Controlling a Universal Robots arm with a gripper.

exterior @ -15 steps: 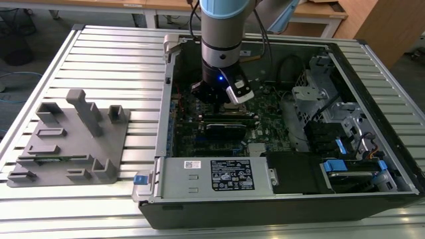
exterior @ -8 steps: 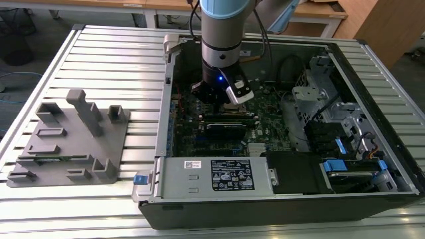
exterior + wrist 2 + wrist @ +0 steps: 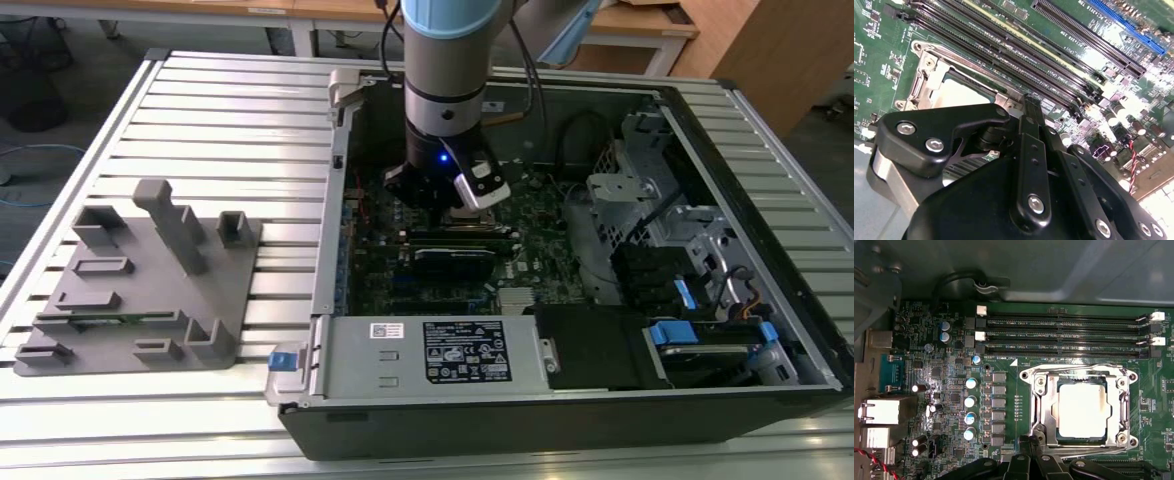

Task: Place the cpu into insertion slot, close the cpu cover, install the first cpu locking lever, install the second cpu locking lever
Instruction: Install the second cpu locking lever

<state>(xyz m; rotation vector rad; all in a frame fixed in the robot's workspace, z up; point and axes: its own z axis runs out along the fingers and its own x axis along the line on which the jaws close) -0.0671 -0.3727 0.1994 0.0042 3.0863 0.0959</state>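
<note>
above cpu cover (image 3: 1081,410): open | memory slots (image 3: 1064,335) flank: low | case wall (image 3: 327,200): near

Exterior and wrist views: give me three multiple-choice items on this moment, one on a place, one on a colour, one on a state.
1. Where does the cpu lie?
A. In the insertion slot
B. On the grey fixture
C. On the power supply

2. What colour is the cpu's face?
A. Blue
B. Pale silver-beige
C. Black

3. What does the gripper carry?
A. The cpu
B. A cable
C. Nothing that shows

Answers:
1 A: in the first wrist view the cpu sits inside the insertion slot, framed by the cpu cover.
2 B: its face is pale.
3 C: the gripper hangs by the slot, with the cpu already seated.
</note>
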